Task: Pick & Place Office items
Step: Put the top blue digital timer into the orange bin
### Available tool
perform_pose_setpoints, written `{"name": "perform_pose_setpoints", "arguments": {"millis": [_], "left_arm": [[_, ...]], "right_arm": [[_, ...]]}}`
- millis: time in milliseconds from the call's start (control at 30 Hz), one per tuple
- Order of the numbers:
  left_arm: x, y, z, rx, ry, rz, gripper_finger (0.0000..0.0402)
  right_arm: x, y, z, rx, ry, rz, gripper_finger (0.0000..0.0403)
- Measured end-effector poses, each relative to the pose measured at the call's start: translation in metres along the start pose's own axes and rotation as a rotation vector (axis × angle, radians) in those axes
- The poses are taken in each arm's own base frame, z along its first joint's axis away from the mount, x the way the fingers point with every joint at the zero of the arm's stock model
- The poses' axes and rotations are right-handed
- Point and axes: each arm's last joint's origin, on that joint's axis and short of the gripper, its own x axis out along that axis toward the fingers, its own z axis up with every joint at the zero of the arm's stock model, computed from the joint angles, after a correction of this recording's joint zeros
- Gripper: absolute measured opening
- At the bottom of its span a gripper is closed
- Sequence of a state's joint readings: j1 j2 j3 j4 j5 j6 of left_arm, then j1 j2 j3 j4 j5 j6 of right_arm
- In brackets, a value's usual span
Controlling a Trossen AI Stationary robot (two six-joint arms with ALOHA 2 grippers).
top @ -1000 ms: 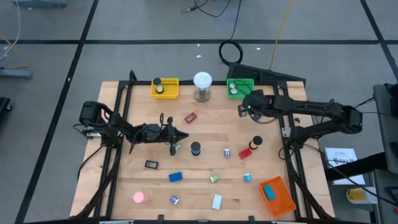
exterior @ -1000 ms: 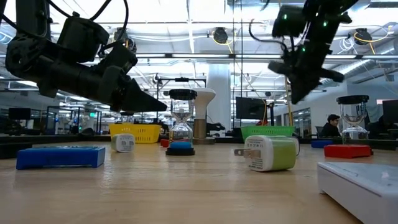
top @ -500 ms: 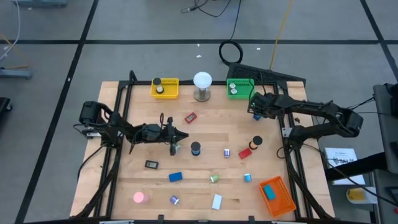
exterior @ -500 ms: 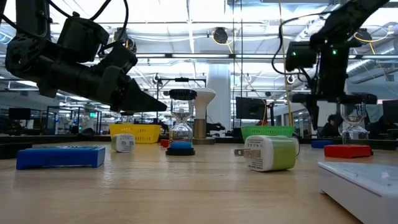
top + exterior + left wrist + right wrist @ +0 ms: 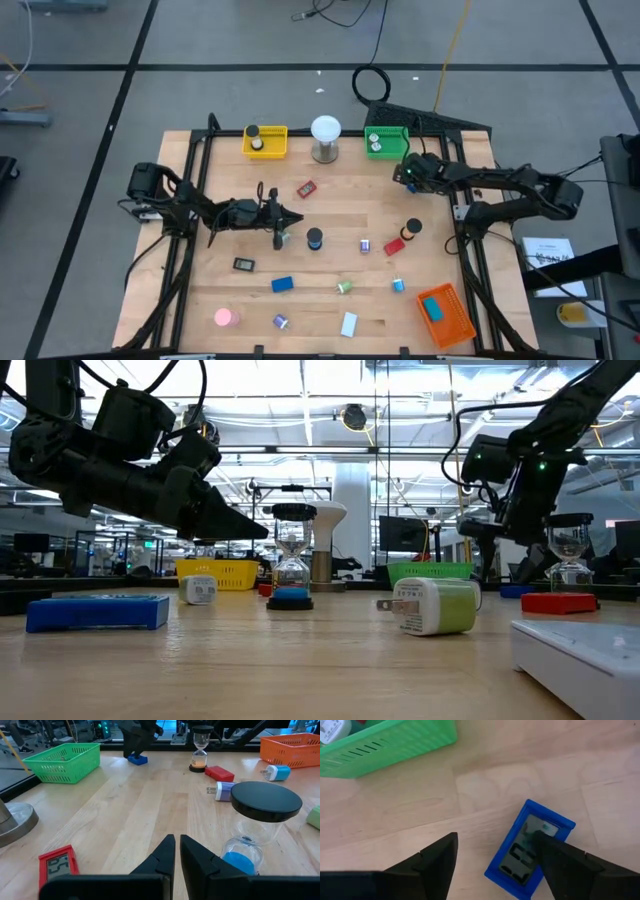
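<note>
- The right hand (image 5: 492,857) hangs low over the surface (image 5: 340,215) at about 2 o'clock from its centre, just beside the green tray (image 5: 385,142); its fingers (image 5: 434,857) are spread wide and hold nothing.
- A blue digital clock (image 5: 530,849) lies flat on the wood under that hand, display up. One fingertip overlaps its edge in the right wrist view; whether it touches, I cannot tell.
- A corner of the green tray shows in that same view, with a small white item (image 5: 332,729) inside it.
- The left hand (image 5: 177,851) hovers at about 9 o'clock from centre, its fingers pressed together and empty.
- Just ahead of it stands a blue sand timer (image 5: 255,832) with a black round cap; a red digital clock (image 5: 59,865) lies at about 12 o'clock from it in the high view.
- Other office items are scattered over the near half: a blue block (image 5: 282,284), a pink disc (image 5: 223,317), a white block (image 5: 348,323), a small green plug charger, a red block (image 5: 394,244).
- The yellow tray (image 5: 265,142) sits at 11 o'clock and holds a black-capped item; the orange tray (image 5: 445,315) sits at 5 o'clock with a blue item inside.
- A white ball on a metal stand (image 5: 325,138) stands between the yellow and green trays.
</note>
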State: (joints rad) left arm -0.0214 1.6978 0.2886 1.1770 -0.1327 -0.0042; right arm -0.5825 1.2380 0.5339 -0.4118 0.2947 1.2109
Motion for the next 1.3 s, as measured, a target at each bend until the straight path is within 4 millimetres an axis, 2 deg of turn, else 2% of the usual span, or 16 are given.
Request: {"name": "perform_pose_setpoints", "arguments": {"millis": [300, 600, 833, 1133, 1300], "left_arm": [[0.0, 0.0, 0.0, 0.0, 0.0, 0.0, 0.0031], [0.0, 0.0, 0.0, 0.0, 0.0, 0.0, 0.0031], [0.0, 0.0, 0.0, 0.0, 0.0, 0.0, 0.0031], [0.0, 0.0, 0.0, 0.0, 0.0, 0.0, 0.0031], [0.0, 0.0, 0.0, 0.0, 0.0, 0.0, 0.0031]], "right_arm": [[0.0, 0.005, -0.001, -0.092, 0.024, 0.019, 0.0257], [-0.019, 0.027, -0.006, -0.24, 0.161, 0.112, 0.0257], [-0.023, 0.026, -0.006, -0.191, 0.165, 0.052, 0.026], [-0.023, 0.026, -0.005, -0.131, 0.141, 0.039, 0.0318], [-0.02, 0.023, -0.008, -0.057, 0.155, -0.012, 0.0328]]}}
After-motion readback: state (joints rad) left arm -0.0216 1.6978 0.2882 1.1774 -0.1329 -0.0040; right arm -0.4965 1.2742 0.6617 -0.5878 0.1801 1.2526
